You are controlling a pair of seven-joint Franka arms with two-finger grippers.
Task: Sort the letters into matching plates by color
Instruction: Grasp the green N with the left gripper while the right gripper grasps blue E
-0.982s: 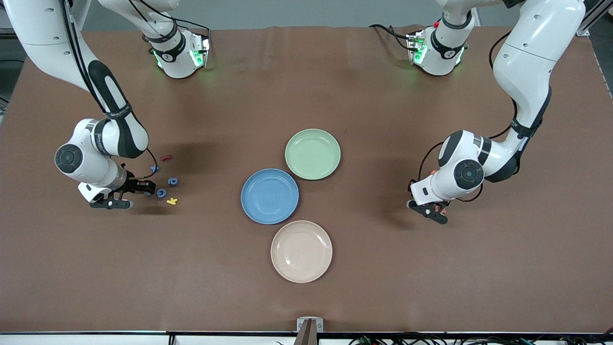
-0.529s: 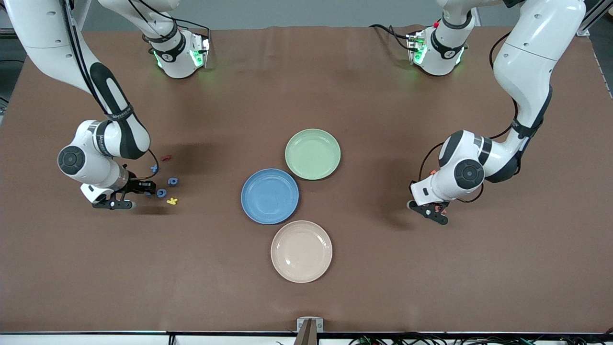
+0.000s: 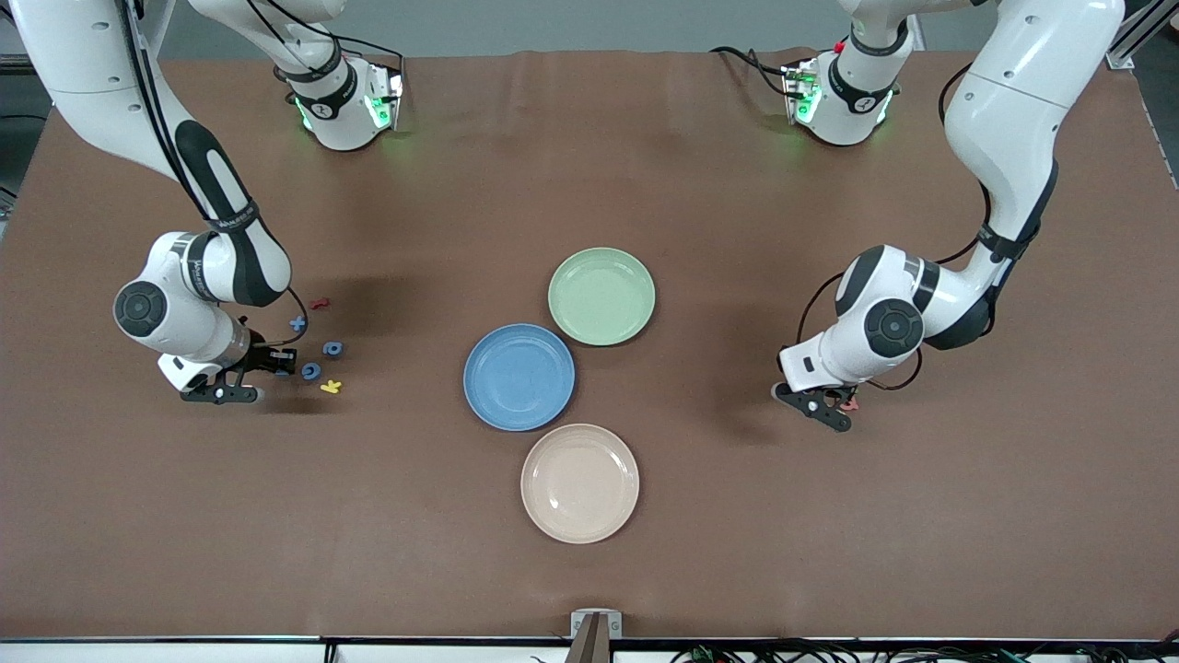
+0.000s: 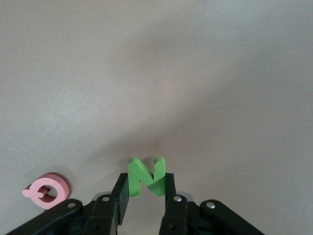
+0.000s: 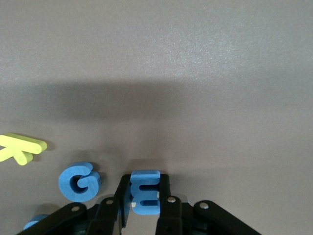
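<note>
**Left arm lifting a letter, right gripper closing on another**

Since a second earlier, the left arm had drifted slightly toward the plates, and the right arm had edged a little toward its letter cluster; the plates had not moved.

The green N (image 4: 145, 176) was clamped between the fingers of the left gripper (image 3: 822, 406), low over bare table at the left arm's end. A pink letter (image 4: 47, 190) lay just beside it. The blue E (image 5: 145, 191) was between the closing fingers of the right gripper (image 3: 241, 373), on the table at the right arm's end. Beside it lay a blue G (image 5: 78, 181), a yellow letter (image 5: 20, 149), further blue letters (image 3: 332, 348) and a red letter (image 3: 320, 303).

Each letter seemed to be taken by its side edges so it would not twist on the way to its plate. The green plate (image 3: 601, 296) and blue plate (image 3: 519, 377) sat empty mid-table, touching; a beige plate (image 3: 579, 482) lay nearer the camera. No sorting looked finished yet.
</note>
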